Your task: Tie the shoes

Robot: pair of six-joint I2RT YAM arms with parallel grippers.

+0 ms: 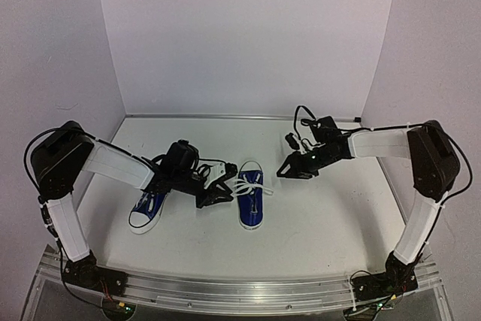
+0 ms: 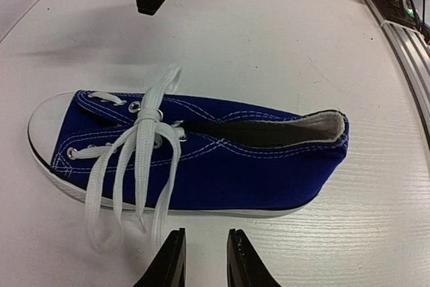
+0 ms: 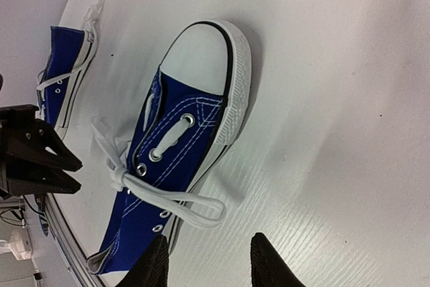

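Two blue canvas shoes with white toe caps lie on the white table. The right shoe (image 1: 250, 199) has its toe pointing away from the arm bases. Its white laces (image 2: 144, 132) are drawn together over the tongue. Strands hang over its side onto the table in the left wrist view, and a loop (image 3: 191, 203) lies beside it in the right wrist view. The left shoe (image 1: 148, 210) lies under my left arm and shows small in the right wrist view (image 3: 64, 75). My left gripper (image 1: 224, 192) (image 2: 205, 257) is open narrowly and empty beside the right shoe (image 2: 222, 166). My right gripper (image 1: 285, 170) (image 3: 211, 263) is open and empty, just off that shoe (image 3: 175, 139).
A metal rail (image 1: 240, 289) runs along the table's near edge and shows in the left wrist view (image 2: 403, 38). White walls close in the back and both sides. Black cables hang off the right arm (image 1: 304, 122).
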